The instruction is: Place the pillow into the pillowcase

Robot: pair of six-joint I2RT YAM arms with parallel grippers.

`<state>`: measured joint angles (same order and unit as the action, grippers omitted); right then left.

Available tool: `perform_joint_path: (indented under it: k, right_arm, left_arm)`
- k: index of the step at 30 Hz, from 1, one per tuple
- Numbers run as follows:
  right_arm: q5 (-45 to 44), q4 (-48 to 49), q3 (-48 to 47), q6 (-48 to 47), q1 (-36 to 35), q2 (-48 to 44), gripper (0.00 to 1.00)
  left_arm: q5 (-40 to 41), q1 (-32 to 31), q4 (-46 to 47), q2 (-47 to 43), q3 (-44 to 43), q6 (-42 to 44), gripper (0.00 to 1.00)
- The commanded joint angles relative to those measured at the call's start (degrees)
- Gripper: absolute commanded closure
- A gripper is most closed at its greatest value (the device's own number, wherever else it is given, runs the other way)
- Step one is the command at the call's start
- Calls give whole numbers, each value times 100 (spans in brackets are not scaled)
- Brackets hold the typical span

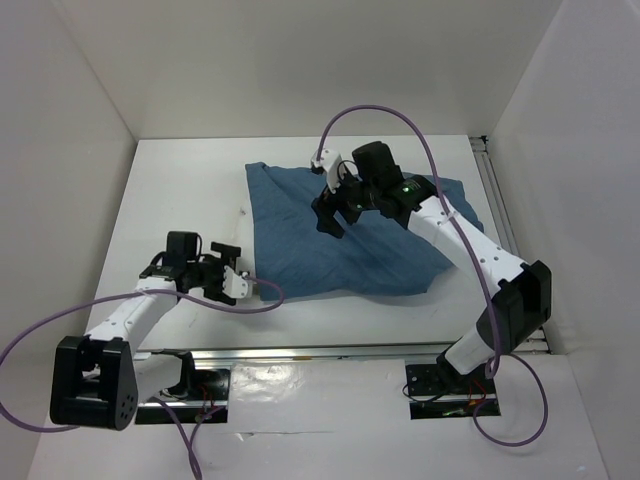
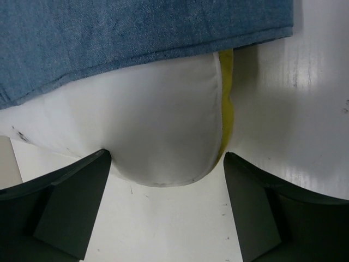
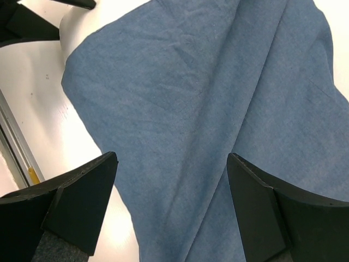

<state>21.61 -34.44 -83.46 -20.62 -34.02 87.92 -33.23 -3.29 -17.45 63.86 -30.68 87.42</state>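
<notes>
The denim-blue pillowcase (image 1: 350, 235) lies spread on the white table and bulges as if filled. In the left wrist view a rounded pale cream corner of the pillow (image 2: 163, 120) with yellow piping (image 2: 228, 103) sticks out from under the pillowcase edge (image 2: 136, 33). My left gripper (image 1: 237, 265) is open and empty at the pillowcase's near left corner. Its fingers (image 2: 76, 207) stand either side of the pillow corner, just short of it (image 2: 166, 155). My right gripper (image 1: 338, 218) is open and empty above the middle of the pillowcase (image 3: 207, 82), its own view (image 3: 172, 155) showing only blue cloth between the fingers.
A metal rail (image 1: 330, 352) runs along the near table edge and another (image 1: 495, 190) along the right side. White walls close in the left, back and right. Purple cables loop from both arms.
</notes>
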Motion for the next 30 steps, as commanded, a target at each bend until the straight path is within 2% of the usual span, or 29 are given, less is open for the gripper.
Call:
perform_joint_path:
  k: [1,5,9,11,12,13,14,18,24,26,30]
  right_arm:
    - [-16,60,-320,32,-61,58,11]
    - [-68,60,-320,32,-61,59,11]
    - [-69,60,-425,32,-61,111,11]
    - [-121,7,-487,32,-61,111,11]
    - [-121,7,-487,32,-61,164,11]
    - [-121,7,-487,32,-61,164,11]
    - [-121,7,-487,84,-61,164,11]
    - [-121,-46,-487,85,-61,164,12]
    - [-17,-98,-487,190,-61,50,12]
    - [45,-98,-487,190,-122,-29,12]
    - [352,-204,-539,190,-192,-222,10]
  left_arm:
    - [-499,-84,408,240,0,302,3]
    - [-500,-224,497,583,-52,197,12]
    - [-386,-409,550,839,-237,-75,27]
    - [-333,-523,550,961,-299,-215,46]
    - [-333,-524,550,962,-351,-286,63]
    - [-333,-524,550,962,-421,-539,85]
    - [-333,-585,550,962,-422,-681,100]
    - [-447,-637,225,839,-825,-1392,100]
    - [-833,-638,-1154,1443,-2669,-3588,100]
    - [-1210,-516,-1513,1690,-3434,-4308,100]
    - [-1861,-375,-2279,2402,-4480,-5197,100]
